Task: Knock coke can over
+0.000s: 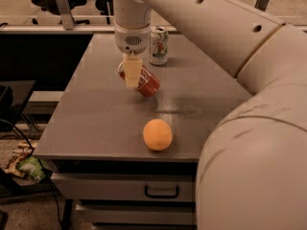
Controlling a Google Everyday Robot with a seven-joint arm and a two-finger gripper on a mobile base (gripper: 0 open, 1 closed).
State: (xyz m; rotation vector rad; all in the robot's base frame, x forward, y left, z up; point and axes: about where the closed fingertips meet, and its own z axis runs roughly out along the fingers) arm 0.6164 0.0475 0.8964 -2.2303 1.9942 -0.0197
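Observation:
The coke can [147, 84], red with a silver top, is tilted steeply, its top toward the left, on the grey table [96, 123] a little behind the middle. My gripper [132, 75] hangs down from the arm right in front of the can's upper end and covers part of it. I cannot tell whether it touches or holds the can. My large pale arm fills the right side of the view.
A white can with green markings [159, 45] stands upright just behind the coke can. An orange [157, 134] lies near the table's front edge. Drawers [161, 190] sit under the table. Chairs stand behind it, and a bag [29, 167] lies on the floor at left.

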